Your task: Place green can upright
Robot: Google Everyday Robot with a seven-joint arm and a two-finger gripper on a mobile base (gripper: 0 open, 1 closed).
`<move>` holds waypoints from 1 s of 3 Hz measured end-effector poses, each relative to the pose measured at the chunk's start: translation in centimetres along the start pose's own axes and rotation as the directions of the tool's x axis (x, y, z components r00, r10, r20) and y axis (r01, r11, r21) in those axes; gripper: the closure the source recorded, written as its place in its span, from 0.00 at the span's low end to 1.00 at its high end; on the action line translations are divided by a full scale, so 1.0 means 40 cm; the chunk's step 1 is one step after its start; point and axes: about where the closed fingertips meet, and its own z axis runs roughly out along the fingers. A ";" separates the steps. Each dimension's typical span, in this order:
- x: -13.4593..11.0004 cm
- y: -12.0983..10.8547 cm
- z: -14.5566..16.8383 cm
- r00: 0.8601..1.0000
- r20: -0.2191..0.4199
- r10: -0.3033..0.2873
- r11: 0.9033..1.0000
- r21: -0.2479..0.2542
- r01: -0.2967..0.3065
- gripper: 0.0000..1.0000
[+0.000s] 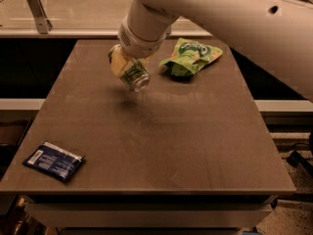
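Observation:
The green can point(134, 76) is small, green with white markings and a silver end that faces the camera and down to the right. It is tilted and held above the brown table point(161, 136), clear of the top, with a faint shadow under it. My gripper point(125, 68) hangs from the white arm at the upper middle of the camera view, and its yellowish fingers point(117, 63) are shut on the can from the upper left.
A soft green snack bag point(190, 56) with orange print lies on the table just right of the can. A flat dark blue packet point(54, 161) lies near the front left corner. A ledge with a metal bracket point(38, 10) runs behind the table.

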 end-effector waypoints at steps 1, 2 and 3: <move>-0.023 -0.032 -0.030 0.997 0.047 -0.062 0.997 -0.047 0.064 1.00; -0.049 -0.054 -0.055 0.986 0.110 -0.129 0.985 -0.098 0.140 1.00; -0.058 -0.048 -0.078 0.957 0.215 -0.193 0.964 -0.143 0.226 1.00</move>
